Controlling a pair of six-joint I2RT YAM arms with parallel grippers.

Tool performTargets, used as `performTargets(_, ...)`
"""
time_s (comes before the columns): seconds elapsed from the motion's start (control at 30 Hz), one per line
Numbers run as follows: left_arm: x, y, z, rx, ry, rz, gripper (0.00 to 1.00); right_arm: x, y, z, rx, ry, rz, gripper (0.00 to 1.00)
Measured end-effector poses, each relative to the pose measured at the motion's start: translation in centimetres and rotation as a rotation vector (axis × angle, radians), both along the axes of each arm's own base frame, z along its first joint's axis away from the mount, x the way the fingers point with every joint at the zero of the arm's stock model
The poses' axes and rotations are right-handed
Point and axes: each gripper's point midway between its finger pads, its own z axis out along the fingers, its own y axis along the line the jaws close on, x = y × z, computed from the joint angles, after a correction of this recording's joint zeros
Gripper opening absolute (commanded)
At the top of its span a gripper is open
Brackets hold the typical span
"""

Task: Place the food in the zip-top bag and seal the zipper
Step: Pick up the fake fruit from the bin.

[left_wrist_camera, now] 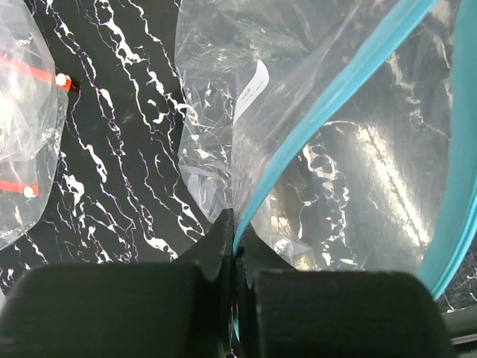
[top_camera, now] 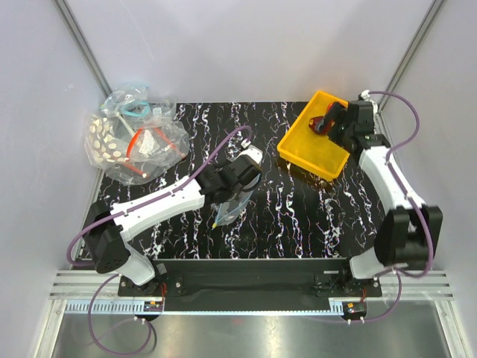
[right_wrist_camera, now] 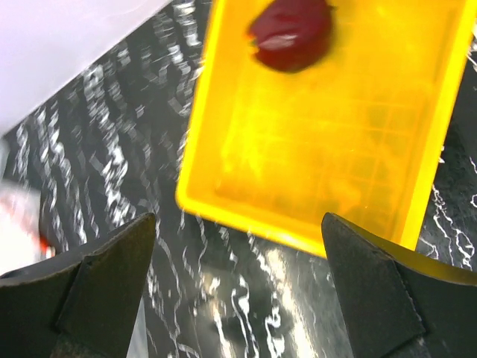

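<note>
Left gripper (left_wrist_camera: 235, 250): jaws pinched tight on the teal-blue zipper (left_wrist_camera: 328, 104), holding the zip-top bag (top_camera: 226, 205) at mid-table.
Zip-top bag: clear and crinkled, it hangs from that grip down toward the near side, its lower end at the marbled black table (top_camera: 298, 216).
Right gripper (right_wrist_camera: 238, 224): fingers spread wide and holding nothing, poised above the yellow tray (right_wrist_camera: 335, 149).
Food: one dark maroon fruit (right_wrist_camera: 292, 33) and a red-orange piece lie in the far end of the tray, well apart from the bag.
Edges: the tray sits skewed at the table's far right corner, close to the wall post. A heap of other clear bags (top_camera: 134, 142), some with red-orange strips and one white-dotted, crowds the far left corner and spills past the table's edge.
Open room: bare tabletop lies between the bag and the tray, and along the near strip ahead of the arm bases.
Hard to make out: from overhead the right gripper covers part of the tray's far end. The right wrist view is blurred. Up close the bag runs out of frame, a second teal band shows at the right edge, and whether the mouth stands open cannot be told.
</note>
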Motion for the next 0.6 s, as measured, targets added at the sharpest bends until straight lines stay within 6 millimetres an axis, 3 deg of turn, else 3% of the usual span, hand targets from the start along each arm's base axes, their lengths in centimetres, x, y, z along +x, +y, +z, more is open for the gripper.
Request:
performTargets(0.13,0.1,-0.1,0.0,-0.006,-0.002,-0.001,0.0,3.2,-1.9,-2.6,0.047,0.07,-0.09,1.0)
performTargets(0.33,0.0,-0.4,-0.2,-0.019,0.0,-0.006,0.0,7.2,-2.5,-4.7,0.05,0.116,-0.119,1.0)
performTargets(0.43,0.0,-0.5,-0.3,-0.022,0.006,-0.011,0.0,8.2,-3.2,-6.0,0.077,0.139,-0.122,1.0)
performTargets(0.6,-0.2,-0.7,-0.2,-0.034,0.01,-0.017,0.0,9.1,-6.1,-9.1,0.184,0.196,-0.212,1.0)
